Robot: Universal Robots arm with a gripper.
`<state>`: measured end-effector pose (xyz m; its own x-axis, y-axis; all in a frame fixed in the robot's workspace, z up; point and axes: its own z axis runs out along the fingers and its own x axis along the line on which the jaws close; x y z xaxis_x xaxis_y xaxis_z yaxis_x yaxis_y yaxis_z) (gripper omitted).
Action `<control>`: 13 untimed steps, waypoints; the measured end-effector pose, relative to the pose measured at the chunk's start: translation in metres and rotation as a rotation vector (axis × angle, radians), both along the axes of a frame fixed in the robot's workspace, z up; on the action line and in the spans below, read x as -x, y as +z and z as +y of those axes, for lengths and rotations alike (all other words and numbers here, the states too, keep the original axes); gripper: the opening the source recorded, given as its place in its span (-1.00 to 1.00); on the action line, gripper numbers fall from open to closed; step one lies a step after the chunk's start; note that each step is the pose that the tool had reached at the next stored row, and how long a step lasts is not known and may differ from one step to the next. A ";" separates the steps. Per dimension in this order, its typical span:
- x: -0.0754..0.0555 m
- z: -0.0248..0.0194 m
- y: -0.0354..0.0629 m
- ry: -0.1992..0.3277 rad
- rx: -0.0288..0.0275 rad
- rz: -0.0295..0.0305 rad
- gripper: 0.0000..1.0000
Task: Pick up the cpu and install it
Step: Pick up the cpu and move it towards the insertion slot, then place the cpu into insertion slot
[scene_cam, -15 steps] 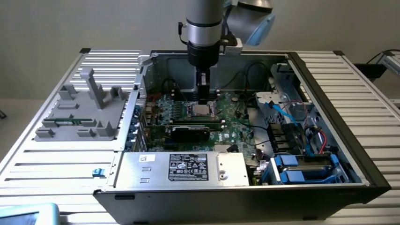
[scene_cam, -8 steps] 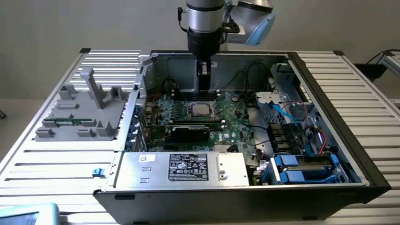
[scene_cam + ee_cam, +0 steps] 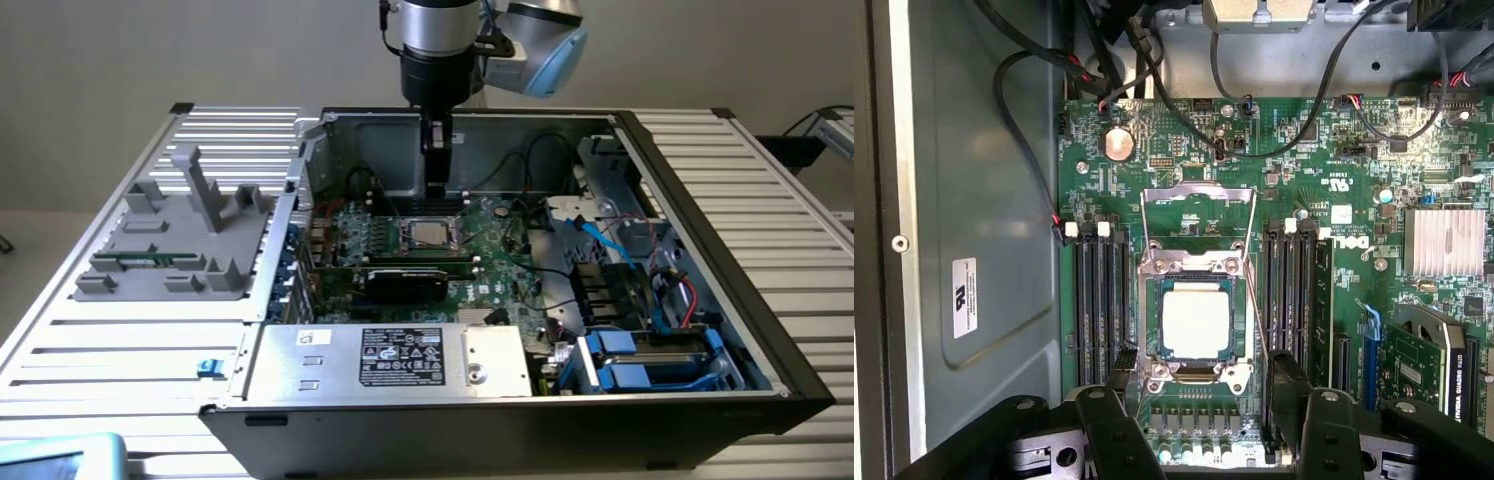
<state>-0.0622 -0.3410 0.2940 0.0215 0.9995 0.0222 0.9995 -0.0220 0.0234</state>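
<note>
Inside the open computer case (image 3: 534, 430), near the motherboard's (image 3: 1334, 170) middle, the cpu (image 3: 1196, 323) lies flat in its socket (image 3: 1154, 268), so placing looks done. The gripper (image 3: 1204, 430) hangs just above it, jaws apart and empty. The load frame (image 3: 1199, 193) stands raised. With memory slots (image 3: 1102, 300) flanking the socket, any approach needs a straight vertical path.

The cpu (image 3: 430, 233) (image 3: 1196, 322), a small square chip with a pale silver top, lies flat in the socket (image 3: 1154, 265). In the exterior view, a black card (image 3: 407, 282) sits at its 6 o'clock.
</note>
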 end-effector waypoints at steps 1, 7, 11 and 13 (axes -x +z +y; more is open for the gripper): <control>0.000 0.0000 0.0000 0.000 0.0000 0.0000 0.27; 0.000 0.0000 0.0000 0.000 0.0001 0.0001 0.27; 0.000 0.0000 0.0000 0.000 0.0001 0.0001 0.27; 0.000 0.0000 0.0000 0.000 0.0001 0.0000 0.23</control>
<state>-0.0622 -0.3410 0.2941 0.0214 0.9995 0.0221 0.9995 -0.0220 0.0234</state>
